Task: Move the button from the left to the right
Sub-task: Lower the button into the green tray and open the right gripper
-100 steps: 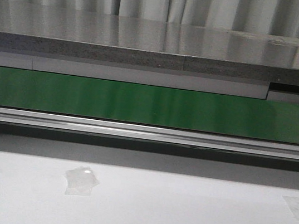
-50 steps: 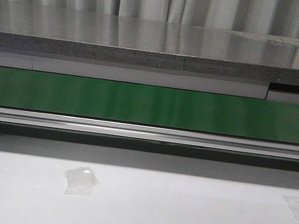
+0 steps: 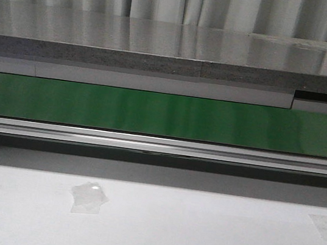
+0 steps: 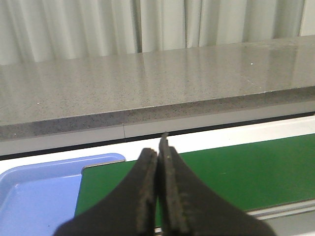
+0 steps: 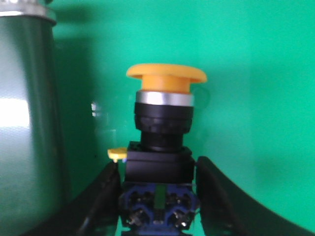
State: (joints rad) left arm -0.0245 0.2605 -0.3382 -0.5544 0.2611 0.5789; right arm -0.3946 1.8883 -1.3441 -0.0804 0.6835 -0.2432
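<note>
The button (image 5: 165, 128) has an orange-yellow mushroom cap, a black body and a blue base. It shows only in the right wrist view, upright between my right gripper's (image 5: 157, 196) black fingers, which are closed on its base. A green surface (image 5: 256, 73) lies behind it. My left gripper (image 4: 158, 152) is shut and empty, over the green conveyor belt (image 4: 236, 172) beside a blue tray (image 4: 29, 196). Neither gripper nor the button shows in the front view.
The green belt (image 3: 165, 113) runs across the front view, with a metal rail (image 3: 160, 145) in front and a grey stone counter (image 3: 163, 42) behind. Two tape patches (image 3: 87, 197) (image 3: 326, 227) lie on the white table. A dark green cylinder lies beside the button.
Earlier the button and right gripper showed at the front view's far right edge. They have since moved out of that view.
</note>
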